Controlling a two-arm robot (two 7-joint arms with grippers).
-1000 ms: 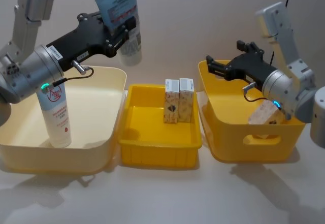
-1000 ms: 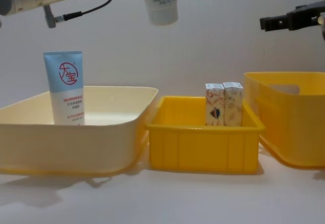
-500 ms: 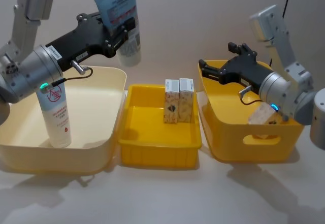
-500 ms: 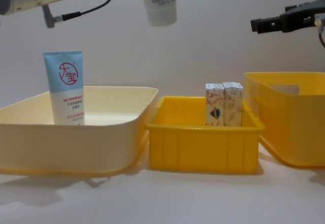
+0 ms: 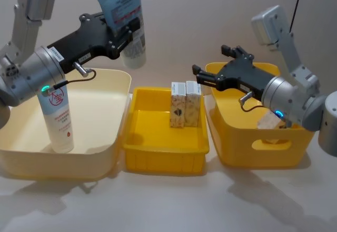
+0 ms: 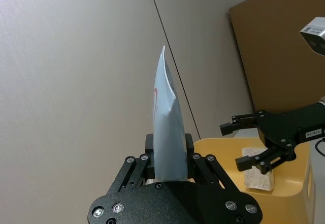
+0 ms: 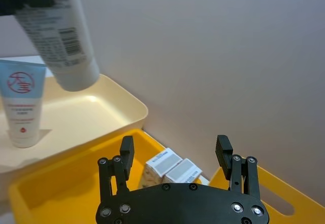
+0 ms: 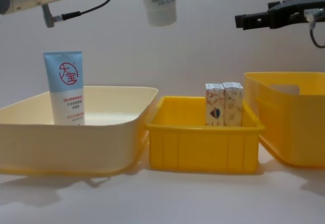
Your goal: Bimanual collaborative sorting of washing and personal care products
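light-blue held tube (image 5: 124, 8): up in the air, pinched in the left gripper (image 5: 130, 33). White cap points down, and the flat crimped end sticks up past the fingers. Nothing else touches it.
left gripper: clamped on the held tube around its middle, one finger on each side of the flat body. The left wrist view shows this pretty clearly.
cream tub (image 5: 105, 153): below the left gripper. The cap hangs roughly over its far right corner. Honestly can't tell if it's inside the rim line or just outside.
standing tube (image 5: 58, 119): upright on its cap in the cream tub, well below the left gripper and back toward the robot, under the left arm. Red circle logo faces front.
right gripper (image 5: 200, 77): empty, fingers spread wide, hovering with the fingertips aimed toward the left gripper's side.
two cartons (image 5: 185, 103): upright, side by side and touching each other. They sit just below the right gripper's fingertips with clear air in between.
yellow tray (image 5: 163, 155): holds the two cartons at its far side, under the right gripper's fingertips.
yellow basket (image 5: 253, 148): under and behind the right gripper, beneath the right arm's wrist.
third carton (image 5: 274, 119): lying tilted in the yellow basket, behind the right gripper and lower down, partly hidden by the arm.
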